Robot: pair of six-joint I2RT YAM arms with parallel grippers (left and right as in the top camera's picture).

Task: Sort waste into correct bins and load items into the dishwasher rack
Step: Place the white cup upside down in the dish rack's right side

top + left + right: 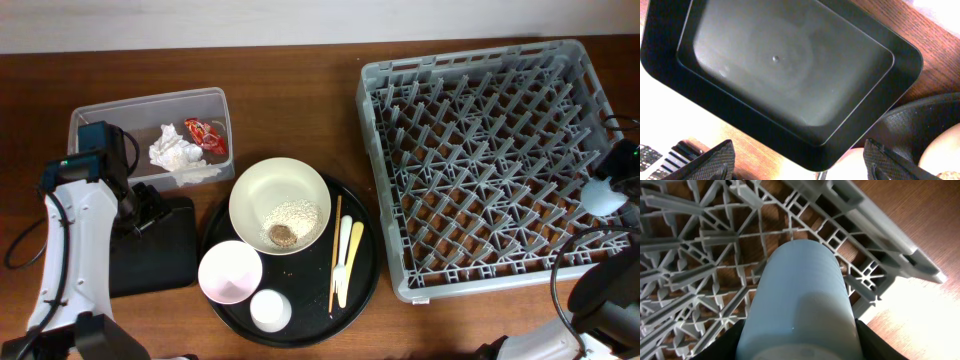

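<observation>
My right gripper (800, 345) is shut on the light blue cup (800, 300), holding it over the right edge of the grey dishwasher rack (480, 160); the cup shows in the overhead view (603, 196). My left gripper (800, 162) is open and empty above the flat black tray (785, 70), also in the overhead view (160, 255). The clear tub (110, 115) holds white tissues (178, 155) and the red wrapper (205, 133). The cream bowl (280, 195) holds rice and a brown bit (283, 234). The pink bowl (231, 270), white cup (270, 310), chopstick (335, 250) and cutlery (348, 260) lie nearby.
The bowls, white cup, chopstick and cutlery all sit on a large round black tray (365, 270) in the middle of the wooden table. The left arm's white body (65, 250) stands over the table's left side.
</observation>
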